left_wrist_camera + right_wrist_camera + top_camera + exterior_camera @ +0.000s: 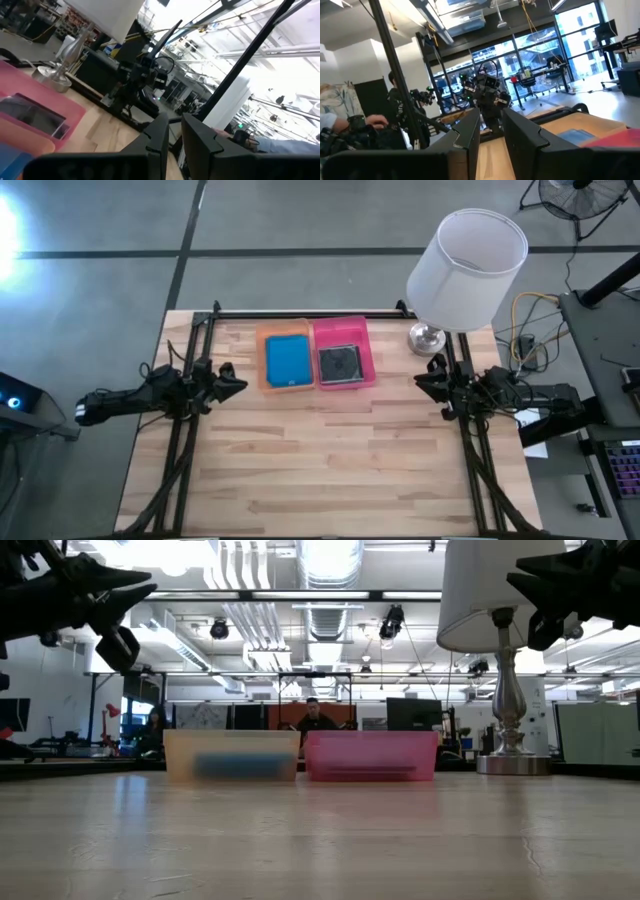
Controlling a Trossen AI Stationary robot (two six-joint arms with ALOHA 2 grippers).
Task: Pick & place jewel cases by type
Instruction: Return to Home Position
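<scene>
Cases sit sorted far-centre, blue case [286, 360] in orange tray [263, 357] nearer left hand [236, 387], dark case [341, 364] in pink tray [369, 352]; right hand [421, 383] farther, both hands slightly open, empty.

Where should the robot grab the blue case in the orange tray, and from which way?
Probably from straight above. The blue case lies flat inside the orange tray, whose walls block a sideways reach. It fills most of the tray, so pinching two opposite edges looks tight; the edge with the most gap to the wall seems best. The left tool is nearest.
</scene>
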